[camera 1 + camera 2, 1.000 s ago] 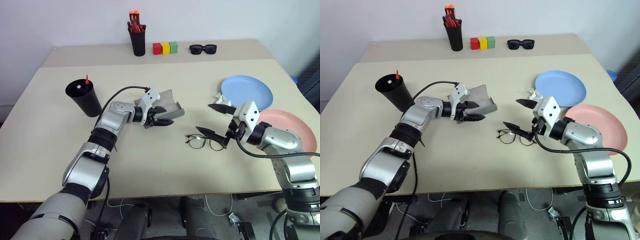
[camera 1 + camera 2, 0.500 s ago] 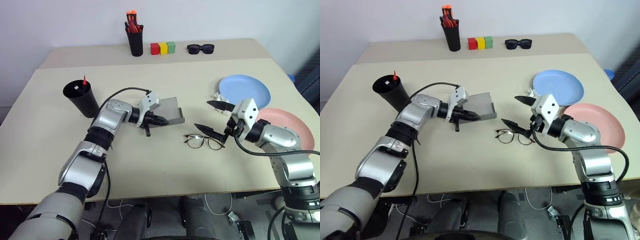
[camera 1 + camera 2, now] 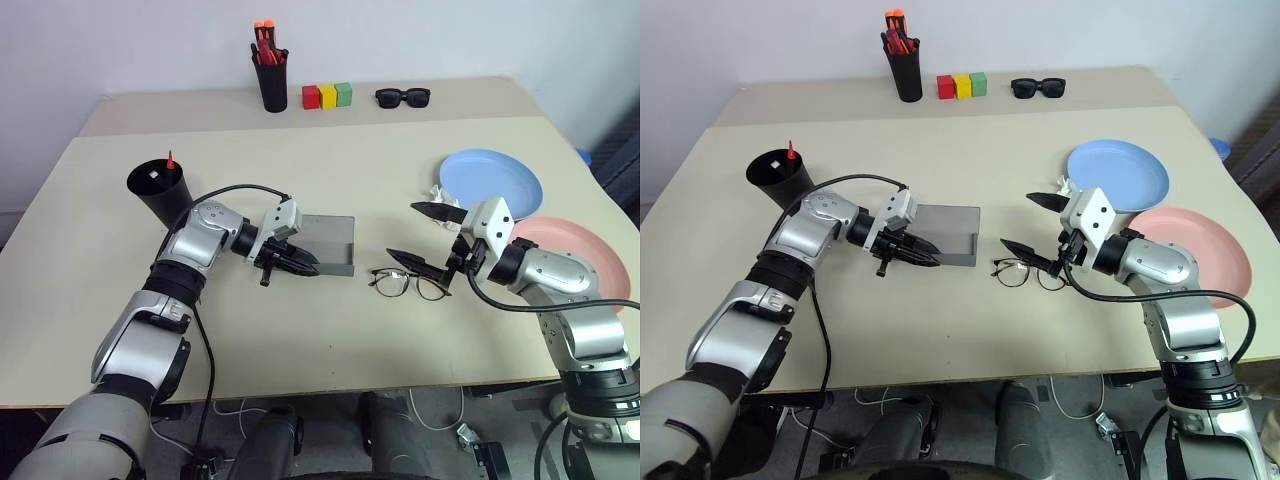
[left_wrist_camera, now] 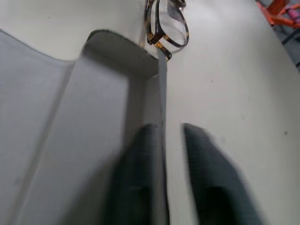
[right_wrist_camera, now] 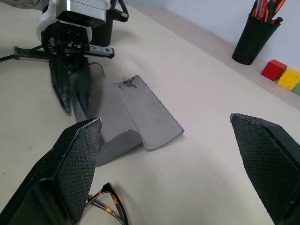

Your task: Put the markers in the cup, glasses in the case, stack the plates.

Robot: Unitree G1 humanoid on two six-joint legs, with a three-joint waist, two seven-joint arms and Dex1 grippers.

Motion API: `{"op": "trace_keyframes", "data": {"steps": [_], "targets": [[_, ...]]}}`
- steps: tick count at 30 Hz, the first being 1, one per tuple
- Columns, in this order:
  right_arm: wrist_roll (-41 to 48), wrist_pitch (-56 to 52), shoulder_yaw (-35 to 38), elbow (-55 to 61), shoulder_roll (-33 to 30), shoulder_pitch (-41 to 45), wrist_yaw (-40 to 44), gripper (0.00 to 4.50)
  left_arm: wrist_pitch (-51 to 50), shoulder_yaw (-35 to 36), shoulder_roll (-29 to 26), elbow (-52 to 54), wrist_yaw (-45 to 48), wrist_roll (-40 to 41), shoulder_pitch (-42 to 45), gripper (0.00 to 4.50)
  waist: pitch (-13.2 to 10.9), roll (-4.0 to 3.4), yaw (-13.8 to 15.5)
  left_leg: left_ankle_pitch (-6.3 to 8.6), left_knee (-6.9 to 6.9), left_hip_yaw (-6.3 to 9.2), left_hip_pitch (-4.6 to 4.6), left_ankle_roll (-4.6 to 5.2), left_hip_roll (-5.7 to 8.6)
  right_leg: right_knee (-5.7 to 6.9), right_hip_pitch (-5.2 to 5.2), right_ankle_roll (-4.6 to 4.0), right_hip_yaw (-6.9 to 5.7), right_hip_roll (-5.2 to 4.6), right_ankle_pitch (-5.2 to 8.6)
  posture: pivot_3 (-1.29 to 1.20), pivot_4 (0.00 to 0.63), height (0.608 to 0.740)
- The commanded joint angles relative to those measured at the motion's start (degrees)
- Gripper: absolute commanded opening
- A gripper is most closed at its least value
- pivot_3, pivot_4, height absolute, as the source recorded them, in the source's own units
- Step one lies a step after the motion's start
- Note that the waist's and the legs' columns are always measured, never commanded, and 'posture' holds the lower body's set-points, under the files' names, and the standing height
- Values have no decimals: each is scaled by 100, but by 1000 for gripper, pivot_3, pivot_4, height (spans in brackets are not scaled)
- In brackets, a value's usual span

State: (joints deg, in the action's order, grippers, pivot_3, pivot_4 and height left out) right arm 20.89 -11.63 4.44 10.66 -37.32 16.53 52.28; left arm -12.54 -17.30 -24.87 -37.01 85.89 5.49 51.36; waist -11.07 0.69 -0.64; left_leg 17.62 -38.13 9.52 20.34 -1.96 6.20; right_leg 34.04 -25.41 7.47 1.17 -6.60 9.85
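With the case (image 3: 322,243) lying open on the desk (image 3: 300,340), left gripper (image 3: 908,252) fingers straddle its near wall; grip firmness cannot be told. Glasses (image 3: 410,284) lie just right of the case, beneath the wide-open right gripper (image 3: 428,240). Steady the case before loading.

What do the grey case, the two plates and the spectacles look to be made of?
Grey oblong spectacle case: likely a stiff shell with matte, cloth-like skin; flat lid, no shine. Light blue round plate and salmon pink round plate: probably plastic, with even colour and a smooth dull sheen. Thin-rimmed spectacles: clear lenses; the rims show mottled brown up close, so possibly acetate rather than wire.
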Motion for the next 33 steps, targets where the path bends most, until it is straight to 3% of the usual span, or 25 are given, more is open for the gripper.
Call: {"op": "trace_keyframes", "data": {"steps": [1, 4, 5, 10, 14, 21, 24, 26, 33], "targets": [[-197, 58, -51, 165, -386, 0, 233, 4500, -191, 197, 10, 239, -270, 72, 16, 2863, 0, 0, -1, 0, 0, 0, 0, 0, 0, 0, 0, 0, 0, 0, 0, 0, 150, 740], [-819, 224, -331, 119, -948, -41, 421, 4500, -13, 396, 23, 452, -626, 139, -20, 4413, 0, 0, 0, 1, -1, -2, 1, 1, 1, 0, 0, 0, 0, 0, 0, 0, 150, 740], [-977, 204, -407, 124, -1092, -28, 437, 4500, -152, 475, 4, 600, -666, 234, -49, 4468, 0, 0, 0, 1, -1, -1, 1, 1, 1, -1, -1, 0, 0, 1, 0, 0, 150, 740], [-1173, -272, -587, 429, -1448, 105, 511, 4500, -902, 952, -273, 1668, -693, 809, -425, 4468, 0, 0, -34, 1, 0, -3, 0, 1, -3, 0, -2, 1, 0, 1, 1, 0, 150, 740], [-1487, -412, -879, 555, -1585, 155, 596, 4500, -795, 1301, -638, 2497, -722, 1117, -947, 4468, 0, -1, -24, 1, 1, -3, -2, 1, -9, 3, -4, 0, 2, 0, 0, 0, 150, 740], [-1707, -453, -1179, 311, -1464, 269, 589, 4500, -1133, 1907, -1125, 3651, -749, 1913, -1888, 4468, -1, 0, 11, 1, -2, -1, 2, 1, -8, 0, -3, 0, 2, -8, 0, 0, 150, 740], [-1865, -271, -1284, 143, -1535, 278, 636, 3711, -1318, 1977, -1291, 4099, -888, 2086, -2296, 4500, -1, 0, 3, 1, -1, -3, 0, 2, -8, 0, -3, 0, 2, -8, 0, 0, 150, 740], [-1992, -131, -1329, 72, -1601, 278, 672, 2738, -1436, 2030, -1358, 4400, -1011, 2204, -2494, 4500, -1, 0, 2, 2, -1, -3, 1, 2, -8, 0, -3, 0, 2, -8, 1, 0, 150, 740], [-2114, -27, -1376, -92, -1553, 401, 802, 2738, -1951, 2045, -1433, 5102, -1516, 2580, -2721, 4500, -1, 0, 4, 2, -1, -3, 0, 2, -8, 0, -1, -1, 2, -8, 1, 0, 150, 740]]}}
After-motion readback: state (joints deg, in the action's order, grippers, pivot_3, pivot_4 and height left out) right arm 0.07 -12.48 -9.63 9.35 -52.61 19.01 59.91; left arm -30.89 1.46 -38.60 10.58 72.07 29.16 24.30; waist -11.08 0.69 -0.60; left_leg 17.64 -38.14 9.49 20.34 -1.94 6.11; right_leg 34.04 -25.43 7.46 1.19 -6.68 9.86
